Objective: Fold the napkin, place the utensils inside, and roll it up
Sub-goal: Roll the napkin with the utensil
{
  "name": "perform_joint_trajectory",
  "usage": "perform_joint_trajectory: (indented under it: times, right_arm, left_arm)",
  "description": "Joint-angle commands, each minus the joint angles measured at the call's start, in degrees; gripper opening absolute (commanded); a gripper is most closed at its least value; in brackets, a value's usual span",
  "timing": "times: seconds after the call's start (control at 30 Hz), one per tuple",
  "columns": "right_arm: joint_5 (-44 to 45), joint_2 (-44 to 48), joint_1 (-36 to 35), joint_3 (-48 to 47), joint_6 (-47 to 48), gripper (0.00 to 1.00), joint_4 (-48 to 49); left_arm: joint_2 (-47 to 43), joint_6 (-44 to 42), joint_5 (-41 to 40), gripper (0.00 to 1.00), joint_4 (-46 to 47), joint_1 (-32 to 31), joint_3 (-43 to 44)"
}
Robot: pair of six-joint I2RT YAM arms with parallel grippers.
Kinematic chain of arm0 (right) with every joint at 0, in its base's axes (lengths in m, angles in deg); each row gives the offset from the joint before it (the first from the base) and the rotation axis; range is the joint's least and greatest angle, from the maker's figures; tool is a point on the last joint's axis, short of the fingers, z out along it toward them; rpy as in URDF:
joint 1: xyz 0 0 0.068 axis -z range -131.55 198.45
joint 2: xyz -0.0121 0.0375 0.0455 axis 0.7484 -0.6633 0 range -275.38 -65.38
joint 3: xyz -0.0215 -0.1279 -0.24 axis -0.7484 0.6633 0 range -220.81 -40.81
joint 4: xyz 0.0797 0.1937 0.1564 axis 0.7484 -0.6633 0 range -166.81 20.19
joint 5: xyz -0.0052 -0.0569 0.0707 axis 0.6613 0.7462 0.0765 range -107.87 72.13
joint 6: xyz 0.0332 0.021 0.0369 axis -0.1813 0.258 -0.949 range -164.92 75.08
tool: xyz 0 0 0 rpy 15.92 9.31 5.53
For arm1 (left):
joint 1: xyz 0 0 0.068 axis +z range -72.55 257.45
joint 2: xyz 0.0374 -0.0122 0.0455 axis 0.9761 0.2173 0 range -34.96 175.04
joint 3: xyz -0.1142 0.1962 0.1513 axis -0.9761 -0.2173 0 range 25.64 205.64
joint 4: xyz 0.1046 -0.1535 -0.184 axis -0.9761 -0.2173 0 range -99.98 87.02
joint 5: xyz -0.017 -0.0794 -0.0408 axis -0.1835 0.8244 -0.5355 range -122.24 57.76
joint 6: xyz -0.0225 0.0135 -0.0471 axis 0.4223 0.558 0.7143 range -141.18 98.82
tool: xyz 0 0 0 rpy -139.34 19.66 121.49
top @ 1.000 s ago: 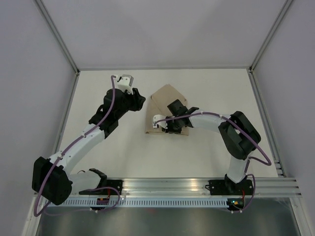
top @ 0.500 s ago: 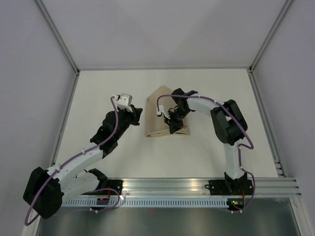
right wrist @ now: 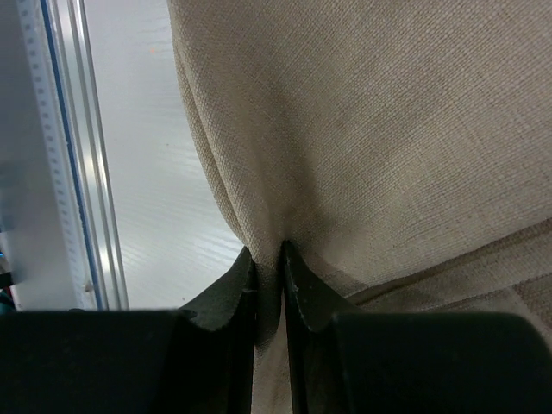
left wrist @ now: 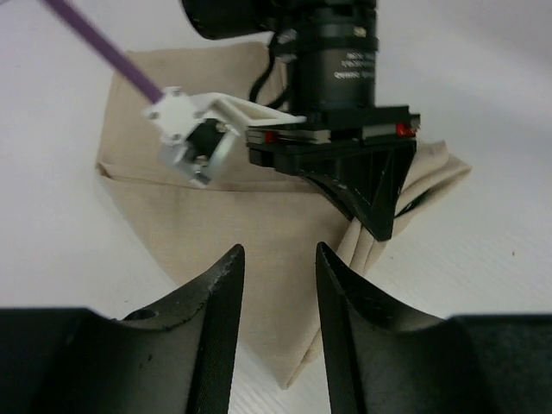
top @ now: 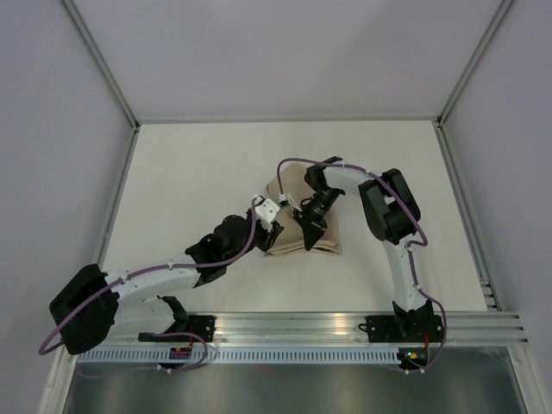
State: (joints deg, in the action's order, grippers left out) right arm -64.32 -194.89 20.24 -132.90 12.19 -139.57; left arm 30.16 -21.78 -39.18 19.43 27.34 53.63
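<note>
Jaws of right gripper (right wrist: pixel 269 259) pinched napkin (right wrist: pixel 362 129) fold; those of left gripper (left wrist: pixel 278 259), at 8 o'clock, stood half-open, empty. Folding step was in hand; next probably called for carrying fold across squarely.

I find the top view fixed high behind both arm bases, looking steeply down on the whole table (top: pixel 190 164) from well away. The left wrist view sits low and close, facing across the napkin (left wrist: pixel 216 224) toward the right arm's jaws. The right wrist view looks along its own jaws, almost against the napkin. All three views share the napkin.
</note>
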Motion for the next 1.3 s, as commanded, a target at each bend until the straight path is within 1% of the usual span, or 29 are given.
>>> perform_joint_trajectory:
  times: [0.0,0.07,0.2,0.37,0.53,0.67,0.83,0.87,1.0,1.13,1.27]
  right_arm:
    - [7.96,-5.04,0.17,1.48,2.23,0.02,1.2]
    - [8.05,-5.13,0.26,1.22,1.88,0.02,1.29]
    - [8.22,-5.66,0.52,0.69,1.0,0.02,1.64]
    - [8.14,-6.45,1.05,-0.36,0.56,0.02,1.29]
    - [8.05,-7.07,1.31,-1.07,0.03,0.02,1.2]
    - [8.14,-7.42,1.57,-1.33,0.03,0.01,1.03]
    - [8.05,-7.6,1.58,-1.51,0.03,0.01,0.85]
    - [8.05,-7.6,1.66,-1.51,0.03,0.01,0.85]
    - [8.14,-7.77,1.66,-1.6,0.03,0.01,0.76]
    - [8.22,-7.86,1.66,-1.69,-0.06,0.01,0.85]
    - [8.31,-8.12,1.58,-1.95,-0.32,0.0,0.76]
  left_arm:
    - [6.75,-8.96,1.4,0.46,-3.77,-4.2,5.31]
    - [9.14,-10.29,1.92,0.47,-5.18,-5.87,7.08]
    - [13.79,-12.49,4.47,0.51,-7.03,-7.02,9.71]
    - [19.85,-14.42,6.05,0.53,-9.31,-9.3,13.23]
    - [23.64,-16.01,8.78,0.54,-10.81,-10.45,16.39]
    - [27.42,-17.5,7.21,0.54,-11.52,-11.5,17.54]
    - [30.76,-19.43,-0.17,0.55,-7.93,-12.65,16.75]
    - [31.03,-19.7,-2.62,0.55,-7.22,-12.82,16.57]
    - [30.86,-21.81,-7.47,0.55,-3.52,-13.61,14.91]
    - [30.68,-23.65,-10.02,0.55,-3.08,-14.05,14.9]
    - [31.73,-23.92,-7.58,0.55,-5.18,-14.14,15.6]
